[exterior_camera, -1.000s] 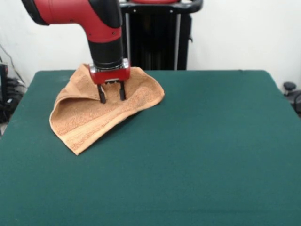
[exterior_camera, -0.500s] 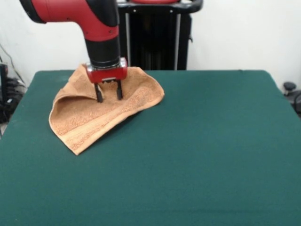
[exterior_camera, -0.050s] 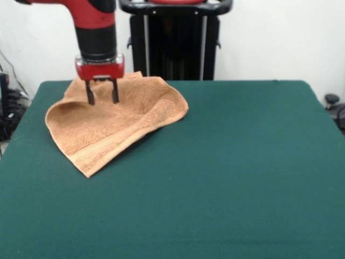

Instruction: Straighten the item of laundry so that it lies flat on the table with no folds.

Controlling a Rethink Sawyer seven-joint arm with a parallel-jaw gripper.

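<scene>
Resting rumpled on the far left part of the green table point(exterior_camera, -0.050s: 242, 178): tan-orange towel point(exterior_camera, -0.050s: 108, 129), one corner pointing toward the camera, right edge curled upward in a fold. Poised over the towel's far left portion: red-and-black gripper point(exterior_camera, -0.050s: 101, 99), two dark fingers point(exterior_camera, -0.050s: 89, 93) pointing down, fully open, nothing visibly pinched between them.

You have a white wall point(exterior_camera, -0.050s: 280, 38) behind the far side of the scene. Dark cables point(exterior_camera, -0.050s: 9, 110) hang at far left, and a small black caster-like object point(exterior_camera, -0.050s: 331, 100) sits at right.
</scene>
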